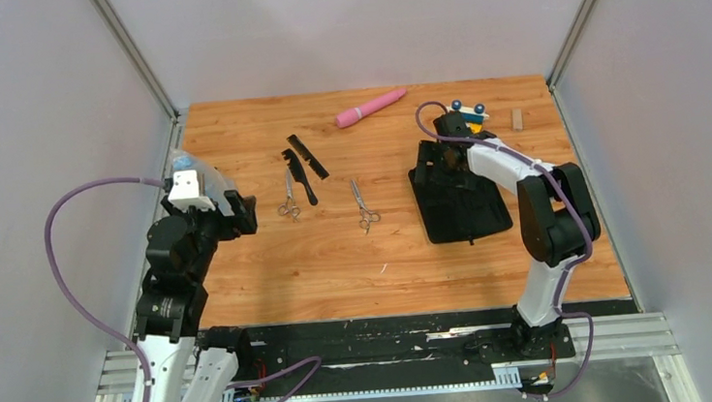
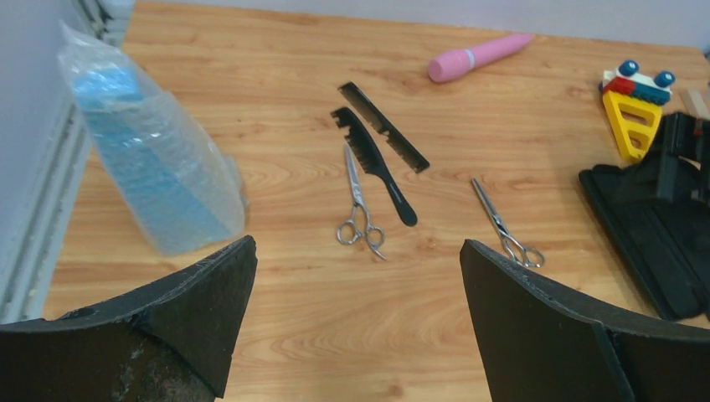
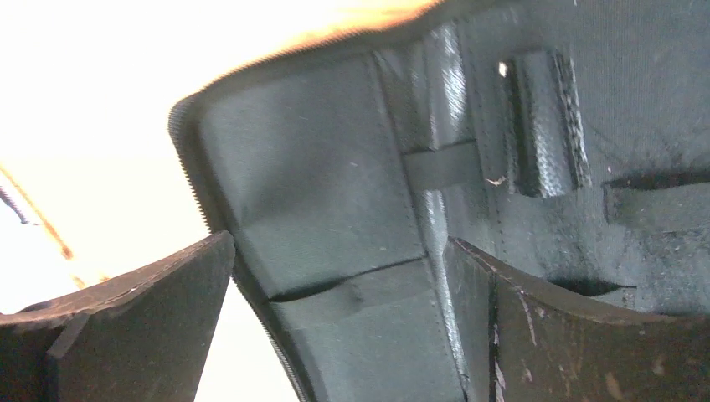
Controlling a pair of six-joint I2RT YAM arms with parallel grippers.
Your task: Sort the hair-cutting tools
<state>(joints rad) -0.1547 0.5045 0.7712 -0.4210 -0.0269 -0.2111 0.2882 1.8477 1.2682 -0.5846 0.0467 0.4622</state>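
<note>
**Right gripper** (image 3: 335, 272). Its fingers (image 3: 142, 310) stand wide apart, and we see nothing held between them. One finger lies outside the zip edge of the open black case (image 3: 335, 193), and the other is over the lining with its straps. We cannot tell whether either finger touches the fabric. The table beyond that edge is washed out to white in this wrist view, so the tools show only in the other two views. From above, the wrist hides the fingertips, and we see only the arm over the case's far end.

**Left gripper** (image 2: 356, 260). It is spread wide and empty above the left side of the wooden table (image 2: 335, 352). Its camera makes clear what looks small from above:
- The handled comb (image 2: 373, 163) and the plain comb (image 2: 385, 127) lie close side by side.
- The first scissors (image 2: 358, 213) lie just beside the handled comb.
- The second scissors (image 2: 502, 224) lie apart, between the combs and the case.
- A pink wand (image 2: 473, 57) lies near the far edge.

The bagged blue packet (image 2: 151, 159) is plain in this view but mostly hidden behind the left wrist from above. The toy blocks (image 2: 636, 92) are partly covered by the right arm in the top view.
</note>
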